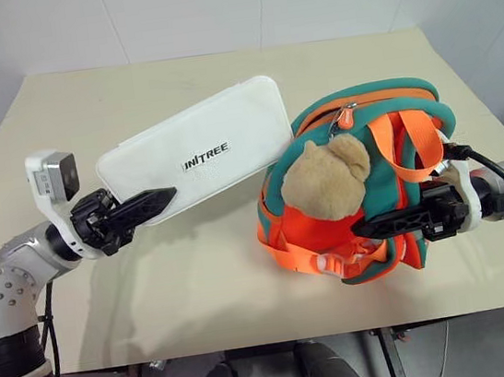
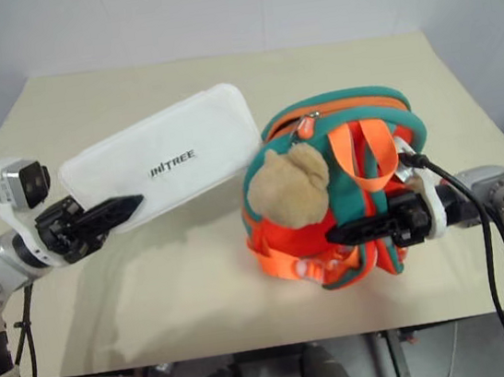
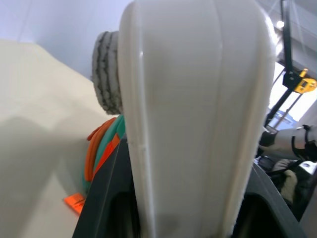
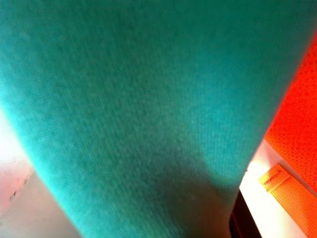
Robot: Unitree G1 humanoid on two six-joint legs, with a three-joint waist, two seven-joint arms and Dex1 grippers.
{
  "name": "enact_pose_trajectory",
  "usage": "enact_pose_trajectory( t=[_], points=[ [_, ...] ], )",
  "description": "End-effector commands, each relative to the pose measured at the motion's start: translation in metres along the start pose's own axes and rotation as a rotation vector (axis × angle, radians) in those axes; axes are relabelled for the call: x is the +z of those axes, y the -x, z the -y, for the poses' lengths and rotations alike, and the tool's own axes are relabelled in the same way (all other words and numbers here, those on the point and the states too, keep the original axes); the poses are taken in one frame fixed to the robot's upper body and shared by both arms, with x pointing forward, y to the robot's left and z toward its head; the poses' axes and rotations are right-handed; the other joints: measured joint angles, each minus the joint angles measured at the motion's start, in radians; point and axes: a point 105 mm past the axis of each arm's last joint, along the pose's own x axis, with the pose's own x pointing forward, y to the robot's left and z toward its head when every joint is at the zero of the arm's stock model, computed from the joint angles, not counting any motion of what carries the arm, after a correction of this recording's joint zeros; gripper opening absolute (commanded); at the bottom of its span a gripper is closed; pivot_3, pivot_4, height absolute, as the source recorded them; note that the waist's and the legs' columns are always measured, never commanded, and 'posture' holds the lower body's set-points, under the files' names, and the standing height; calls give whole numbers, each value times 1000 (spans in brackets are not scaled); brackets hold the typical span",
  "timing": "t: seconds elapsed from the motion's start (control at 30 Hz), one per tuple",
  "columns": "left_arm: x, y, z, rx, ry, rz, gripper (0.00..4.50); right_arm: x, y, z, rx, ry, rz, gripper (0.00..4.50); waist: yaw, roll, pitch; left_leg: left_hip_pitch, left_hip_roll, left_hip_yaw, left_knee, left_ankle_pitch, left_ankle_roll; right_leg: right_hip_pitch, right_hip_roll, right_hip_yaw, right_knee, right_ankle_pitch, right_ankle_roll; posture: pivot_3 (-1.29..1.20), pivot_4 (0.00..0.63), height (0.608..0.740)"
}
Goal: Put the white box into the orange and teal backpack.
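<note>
The flat white rectangular box [image 1: 199,149] with rounded corners and dark "UNITREE" lettering was held off the beige tabletop [image 1: 200,288], clamped at one short end between the two black fingers of the left gripper [image 1: 147,205], so that the box stretched away from that hand toward the middle of the table, tilted with its far end higher. That far corner reached just beside the teal rim of the small orange and teal fabric backpack [image 1: 363,188], which stood on the table to the robot's right with its zipped top edge facing up and a beige plush toy [image 1: 328,177] hanging on its front. In the left wrist view the white box [image 3: 195,114] rose between the fingers, with the backpack's orange and teal edge [image 3: 101,148] beyond it. The right gripper [image 1: 382,223] was closed on the backpack's lower front, its fingers pinching the orange and teal fabric beside the loose orange straps [image 1: 410,154].
</note>
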Motion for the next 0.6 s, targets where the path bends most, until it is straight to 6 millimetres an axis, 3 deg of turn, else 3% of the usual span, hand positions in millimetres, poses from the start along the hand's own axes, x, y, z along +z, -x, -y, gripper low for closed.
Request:
enact_pose_trajectory(
  t=[0.03, 0.33, 0.6],
  points=[
    [11, -6, 11, -88, -16, 24, 1455, 6, 0, -7, 9, 44, 21, 87, -1, 0, 0, 0, 0, 0, 0, 0, 0, 0, 0, 0, 0, 0, 0, 0, 150, 740],
    [0, -11, 9, -98, -31, -47, 1455, 5, -2, -6, 1, 48, 37, 87, 0, 0, 0, 0, 0, 0, 1, 0, 0, 0, 0, 0, 1, 0, 0, 0, 150, 740],
    [-24, -11, -13, -36, -303, -269, 1455, 5, -4, -5, -4, 52, 45, 87, 2, 0, 0, 0, 0, 0, 3, 0, 0, 1, 0, 0, 1, 0, 0, 0, 150, 740]
  ],
)
